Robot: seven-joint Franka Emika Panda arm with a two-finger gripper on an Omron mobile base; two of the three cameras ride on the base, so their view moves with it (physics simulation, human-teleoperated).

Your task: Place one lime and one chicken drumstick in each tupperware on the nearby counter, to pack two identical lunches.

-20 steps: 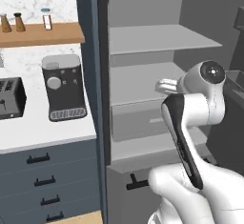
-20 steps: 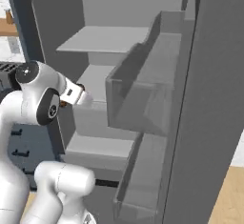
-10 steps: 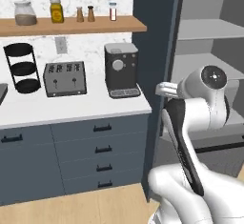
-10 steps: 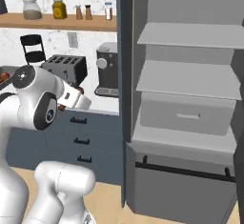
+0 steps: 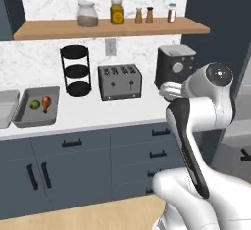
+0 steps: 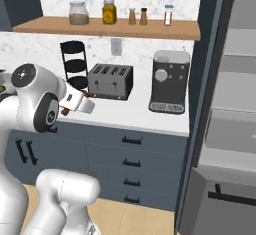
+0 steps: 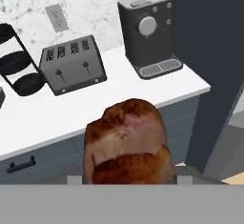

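Figure: transfer phase, with the base facing the table (image 5: 98,114).

I am carrying a drumstick (image 7: 126,144) in the jaws; in the hand view its browned plump end is rising right in front of the camera and hiding the finger tips, so I am judging the jaws to be pinching it part-way closed. The gripper (image 6: 67,110) is sitting off the table's front edge, above the drawers.

Risks. I am holding a rounded, tapering piece, and a wide swing of the arm toward the left end of the table could let it twist or slide out of the pinch. The tubs are well apart from the gripper, so the arm, or the base, has far to go. The nearer tub (image 5: 37,107) is already holding one lime (image 5: 34,104) and one drumstick (image 5: 46,102); releasing there would double up that lunch. The second tub (image 5: 6,107) is cut by the left edge of the left base view, its contents are hidden, and a misjudged drop could be landing on its rim.

Counts: two tubs; two drumsticks, one packed, one carried; one lime visible. Also one round rack (image 5: 76,71), one toaster (image 5: 120,81), one coffee machine (image 5: 175,67), and five jars (image 5: 116,12) on the shelf.
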